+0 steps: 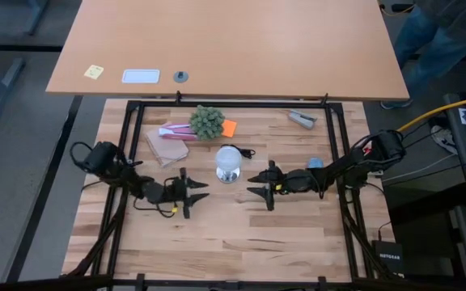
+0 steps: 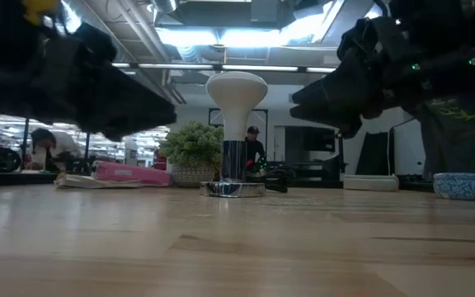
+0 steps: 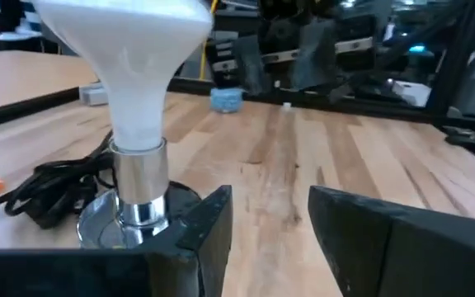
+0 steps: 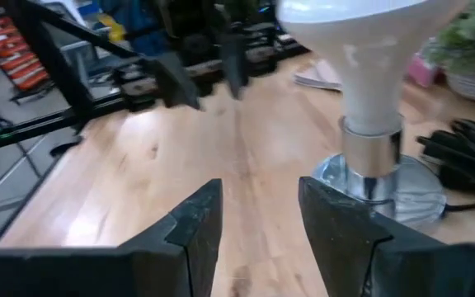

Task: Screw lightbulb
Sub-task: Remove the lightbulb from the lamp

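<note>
The frosted white lightbulb (image 1: 229,159) stands upright, dome up, its grey metal base (image 3: 138,177) set in the flat silver socket disc (image 2: 232,189) on the table's middle. It shows in the low view (image 2: 236,99), the left wrist view (image 3: 134,58) and the right wrist view (image 4: 369,49). My left gripper (image 1: 201,191) is open and empty, just left and nearward of the bulb. My right gripper (image 1: 255,184) is open and empty, just right of the bulb. Neither touches it.
The socket's black cord (image 3: 52,186) lies coiled beside the disc. A potted green plant (image 1: 207,122), a pink package (image 1: 172,130), brown paper (image 1: 167,148) and an orange note (image 1: 230,128) lie behind the bulb. A small blue bowl (image 1: 315,163) sits right. Bare wood lies nearward.
</note>
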`<state>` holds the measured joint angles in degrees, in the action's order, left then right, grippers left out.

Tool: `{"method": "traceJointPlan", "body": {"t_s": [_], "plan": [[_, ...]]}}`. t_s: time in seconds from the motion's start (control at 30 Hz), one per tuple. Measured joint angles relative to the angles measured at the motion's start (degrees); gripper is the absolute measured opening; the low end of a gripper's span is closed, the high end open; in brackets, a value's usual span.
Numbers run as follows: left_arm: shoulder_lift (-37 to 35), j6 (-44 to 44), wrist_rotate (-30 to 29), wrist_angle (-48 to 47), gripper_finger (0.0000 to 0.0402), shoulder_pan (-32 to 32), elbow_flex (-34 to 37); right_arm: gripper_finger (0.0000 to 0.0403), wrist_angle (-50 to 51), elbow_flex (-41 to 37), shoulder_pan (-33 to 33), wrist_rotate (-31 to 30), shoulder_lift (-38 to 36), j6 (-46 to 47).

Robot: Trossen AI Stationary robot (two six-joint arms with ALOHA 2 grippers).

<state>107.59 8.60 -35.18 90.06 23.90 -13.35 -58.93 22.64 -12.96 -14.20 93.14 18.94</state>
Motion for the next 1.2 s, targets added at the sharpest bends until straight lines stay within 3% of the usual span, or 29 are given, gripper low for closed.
{"method": "traceJointPlan", "body": {"t_s": [0.2,0.57,1.2], "plan": [[0.85,-3.12,11.65,0.00,0.0150,-8.56,-2.10,0.0168,-0.10,0.00,-0.12,2.42,0.00,-1.11],[0.75,-3.01,25.09,-0.04,0.0129,-22.93,-2.16,0.0168,-0.04,0.00,-0.12,2.43,0.00,-1.25],[0.68,-2.19,25.38,-2.87,0.0117,-26.65,-3.47,0.0168,2.17,0.00,-0.12,2.10,0.00,-1.27]]}}
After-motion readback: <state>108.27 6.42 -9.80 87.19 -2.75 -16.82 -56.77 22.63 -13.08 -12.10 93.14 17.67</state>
